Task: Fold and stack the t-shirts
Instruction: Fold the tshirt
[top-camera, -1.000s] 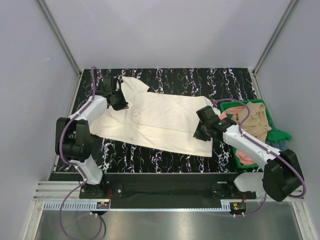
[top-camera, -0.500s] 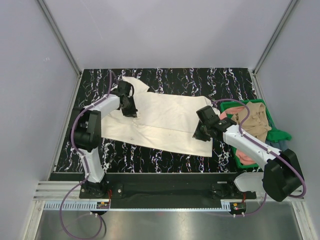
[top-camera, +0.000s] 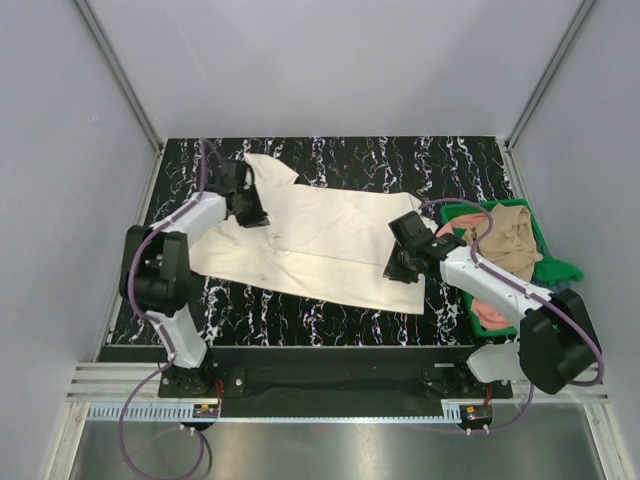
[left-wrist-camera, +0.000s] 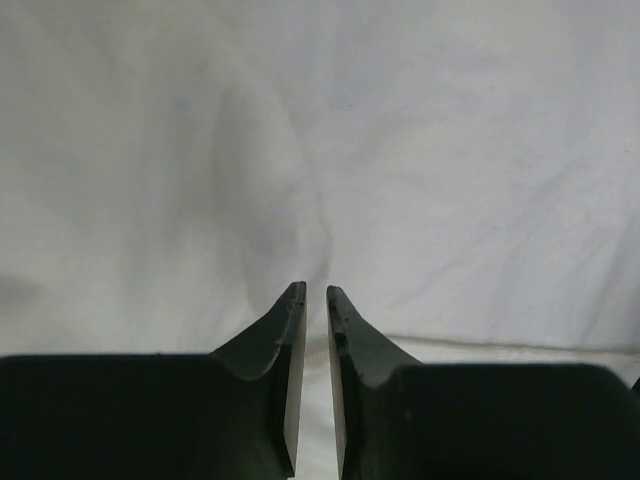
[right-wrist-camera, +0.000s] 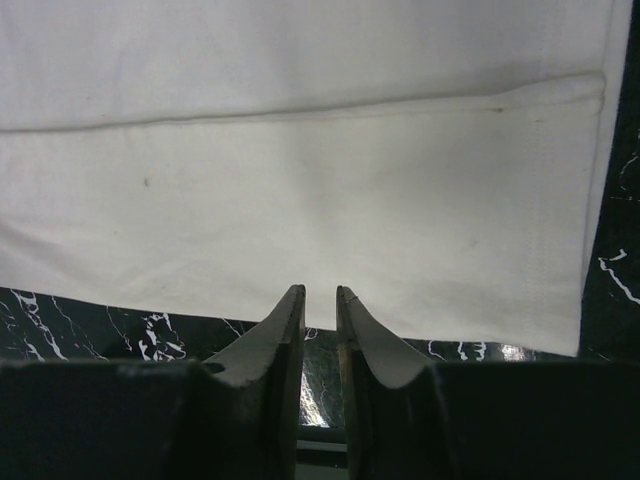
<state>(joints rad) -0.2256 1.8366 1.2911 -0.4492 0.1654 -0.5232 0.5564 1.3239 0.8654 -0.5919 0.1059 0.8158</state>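
The large cream t-shirt (top-camera: 320, 240) lies spread flat on the black marbled table (top-camera: 400, 160). My left gripper (top-camera: 252, 212) rests over the shirt's far left part, near a sleeve. In the left wrist view its jaws (left-wrist-camera: 316, 292) stand almost together, with only cream cloth (left-wrist-camera: 400, 150) below them. My right gripper (top-camera: 397, 268) is at the shirt's right hem. In the right wrist view its jaws (right-wrist-camera: 320, 292) are nearly closed and empty, just inside the cream hem (right-wrist-camera: 300, 200), with cloth under their tips. A tan shirt (top-camera: 505, 240) and a salmon-pink one (top-camera: 490, 315) lie in the bin.
A green plastic bin (top-camera: 462, 207) stands at the table's right edge, with cloth spilling over its right side. Grey walls and metal frame posts enclose the table on the left, back and right.
My left gripper swung right over the shirt, then came back a little to the left and farther away. My right gripper stayed at the hem with only a slight shift.
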